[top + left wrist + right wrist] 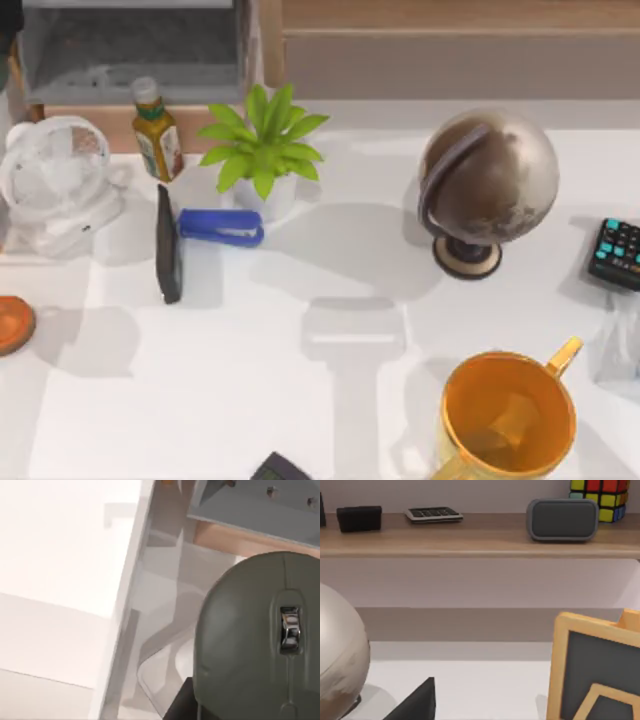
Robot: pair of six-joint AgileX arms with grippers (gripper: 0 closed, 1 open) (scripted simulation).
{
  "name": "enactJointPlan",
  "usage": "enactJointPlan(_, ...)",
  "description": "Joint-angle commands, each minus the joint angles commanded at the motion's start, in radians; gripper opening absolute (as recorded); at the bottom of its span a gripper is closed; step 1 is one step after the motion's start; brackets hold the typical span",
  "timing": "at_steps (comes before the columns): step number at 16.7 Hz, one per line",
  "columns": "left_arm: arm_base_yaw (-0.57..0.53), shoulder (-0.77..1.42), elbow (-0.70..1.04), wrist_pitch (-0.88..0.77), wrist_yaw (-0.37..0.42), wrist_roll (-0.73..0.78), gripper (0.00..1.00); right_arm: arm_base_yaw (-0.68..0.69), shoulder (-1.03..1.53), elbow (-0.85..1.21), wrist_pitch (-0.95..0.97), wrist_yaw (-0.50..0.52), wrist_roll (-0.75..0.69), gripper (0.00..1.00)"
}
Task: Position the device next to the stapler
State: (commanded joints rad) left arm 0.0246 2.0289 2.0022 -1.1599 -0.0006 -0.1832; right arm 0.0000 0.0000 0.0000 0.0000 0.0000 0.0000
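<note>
The bright blue stapler (220, 226) lies on the white table in front of the potted plant, left of centre in the top view. A thin dark slab-like device (168, 245) stands on its edge just to the stapler's left, its long side at right angles to the stapler and close to its end. Whether the two touch I cannot tell. The left wrist view looks from close by at a grey mouse (260, 640) with a silvery scroll wheel.
Behind the stapler are a green plant (262, 150), a bottle (157, 130) and a white fan (55, 185). A globe (485, 185), an orange mug (505, 415) and a remote (617, 253) stand at the right. A shelf (470, 540) carries a speaker (562, 520).
</note>
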Motion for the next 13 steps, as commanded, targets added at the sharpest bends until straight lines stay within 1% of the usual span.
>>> enactJointPlan(6,-0.288,-0.170,-0.301,0.094,-0.014,-0.198,0.00,0.000,0.000,0.000,0.000,0.000,0.000,1.00)
enactJointPlan(13,-0.599,-0.227,-0.641,0.227,-0.046,-0.404,0.00,0.000,0.000,0.000,0.000,0.000,0.000,1.00)
